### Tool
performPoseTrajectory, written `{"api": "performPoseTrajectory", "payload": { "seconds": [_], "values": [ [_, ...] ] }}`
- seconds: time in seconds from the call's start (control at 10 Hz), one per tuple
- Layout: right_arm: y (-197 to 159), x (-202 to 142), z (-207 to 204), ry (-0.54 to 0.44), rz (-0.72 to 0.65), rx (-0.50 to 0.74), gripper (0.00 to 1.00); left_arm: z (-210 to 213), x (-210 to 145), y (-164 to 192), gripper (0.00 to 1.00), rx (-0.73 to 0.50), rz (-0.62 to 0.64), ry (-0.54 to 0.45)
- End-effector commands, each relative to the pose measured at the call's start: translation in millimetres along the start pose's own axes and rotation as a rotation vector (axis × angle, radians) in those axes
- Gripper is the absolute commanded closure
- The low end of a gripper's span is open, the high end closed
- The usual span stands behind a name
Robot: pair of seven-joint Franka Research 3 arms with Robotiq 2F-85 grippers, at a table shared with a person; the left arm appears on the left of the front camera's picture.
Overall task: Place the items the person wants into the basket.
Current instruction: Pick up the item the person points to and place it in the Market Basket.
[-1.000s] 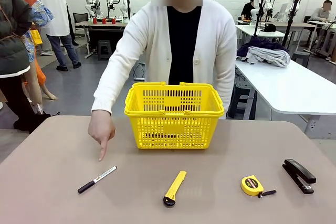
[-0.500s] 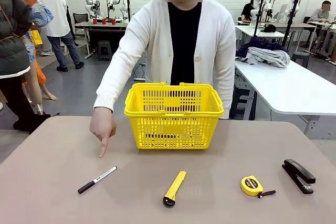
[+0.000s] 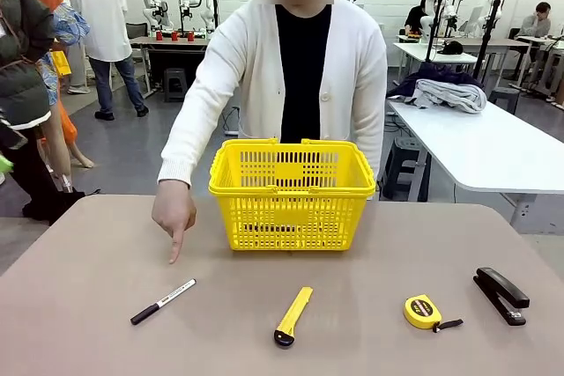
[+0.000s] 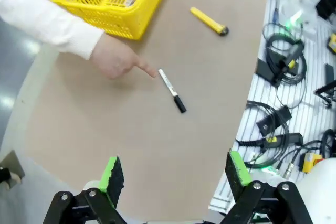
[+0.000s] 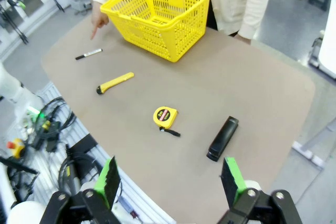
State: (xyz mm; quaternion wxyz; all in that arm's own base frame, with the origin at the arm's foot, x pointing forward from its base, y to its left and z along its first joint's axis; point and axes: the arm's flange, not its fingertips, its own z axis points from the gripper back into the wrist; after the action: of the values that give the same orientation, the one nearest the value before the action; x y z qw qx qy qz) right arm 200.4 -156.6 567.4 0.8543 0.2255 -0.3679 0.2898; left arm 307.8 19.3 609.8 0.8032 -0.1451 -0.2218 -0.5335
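Yellow slotted plastic basket [image 3: 292, 193] at the far edge of the table [image 3: 414, 244] looks empty to me. The person's hand [image 3: 174, 213] points at the black-capped white marker [image 3: 163, 301] near the left edge. My left gripper [image 4: 173, 162] and right gripper [image 5: 169, 167] gape, holding nothing.

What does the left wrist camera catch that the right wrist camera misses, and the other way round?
The left wrist view adds the left pincer, open above the table. The right wrist view adds the right pincer, open, and the black stapler. Both share the yellow basket, the marker, the yellow utility knife and the person's hand pointing toward the marker.
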Motion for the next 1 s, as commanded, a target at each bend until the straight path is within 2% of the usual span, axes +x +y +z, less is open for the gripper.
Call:
{"api": "performPoseTrajectory", "payload": {
  "seconds": [0.0,0.1,0.3,0.4,0.5,0.6,0.7,0.9],
  "values": [
    [-2.0,1.7,-2.1,-0.021,0.009,0.013,0.00,-35.1,55.9,-25.0,0.00,-0.044,-0.002,0.225],
    [-2.0,1.7,-2.1,-0.021,0.009,0.013,0.00,-60.4,81.4,-33.1,0.00,-0.033,-0.012,0.303],
    [-2.0,1.7,-2.1,-0.021,0.009,0.013,0.00,-119.4,102.3,-59.7,0.00,0.018,0.016,0.394],
    [-2.0,1.7,-2.1,-0.021,0.009,0.013,0.00,-149.8,101.4,-59.6,0.00,0.098,0.031,0.429],
    [-2.0,1.7,-2.1,-0.021,0.009,0.013,0.00,-181.8,94.0,-63.5,0.00,0.121,0.069,0.467],
    [-2.0,1.7,-2.1,-0.021,0.009,0.013,0.00,-195.5,89.6,-60.7,0.00,0.149,0.081,0.481],
    [-2.0,1.7,-2.1,-0.021,0.009,0.013,0.00,-207.2,83.9,-55.6,0.00,0.160,0.093,0.492],
    [-2.0,1.7,-2.1,-0.021,0.009,0.013,0.00,-226.5,73.2,-46.0,0.00,0.096,0.136,0.473]
  ]
}}
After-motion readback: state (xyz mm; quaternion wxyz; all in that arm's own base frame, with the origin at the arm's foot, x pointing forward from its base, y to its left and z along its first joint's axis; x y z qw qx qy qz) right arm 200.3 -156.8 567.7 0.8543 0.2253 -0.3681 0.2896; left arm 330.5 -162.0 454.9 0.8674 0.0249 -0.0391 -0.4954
